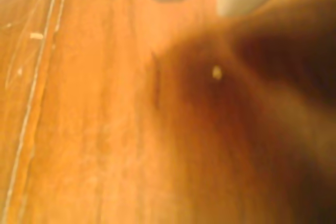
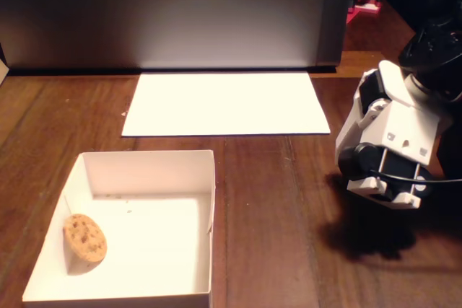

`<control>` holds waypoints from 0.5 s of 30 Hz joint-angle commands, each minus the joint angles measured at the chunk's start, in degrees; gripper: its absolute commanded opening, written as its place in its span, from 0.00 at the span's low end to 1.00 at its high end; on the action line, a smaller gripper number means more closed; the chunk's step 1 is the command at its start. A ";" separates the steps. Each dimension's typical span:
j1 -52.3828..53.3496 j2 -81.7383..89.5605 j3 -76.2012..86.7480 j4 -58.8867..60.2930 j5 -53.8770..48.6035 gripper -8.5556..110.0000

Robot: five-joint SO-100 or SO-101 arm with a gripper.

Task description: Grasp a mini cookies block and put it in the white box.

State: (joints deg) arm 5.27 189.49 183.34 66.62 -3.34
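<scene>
The small round golden-brown chocolate-chip cookie (image 2: 85,239) already lies inside the shallow white cardboard box (image 2: 144,164) at the surface's near-left corner, well apart from the arm; jaws' opening can't be told.

a flat white paper sheet (image 2: 225,103) lies on the brown wooden table (image 2: 289,207), before a grey panel (image 2: 173,12).

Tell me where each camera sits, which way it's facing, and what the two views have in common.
Wrist view: rides on the arm, low and close to the wooden table, looking along its planks; blurred, with the gripper's pale fingers at the top edge.
Fixed view: stands in front of the table, angled down at the white box holding the cookie, the paper sheet, and the arm on the right.
Shared: the wooden tabletop and the gripper.
</scene>
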 commanded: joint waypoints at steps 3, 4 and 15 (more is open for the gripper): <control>0.09 3.96 -0.53 0.97 3.87 0.07; 0.09 3.96 -0.53 0.97 4.31 0.07; -1.49 4.04 -0.70 1.93 1.32 0.07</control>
State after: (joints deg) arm 5.27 189.49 183.34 67.15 -1.32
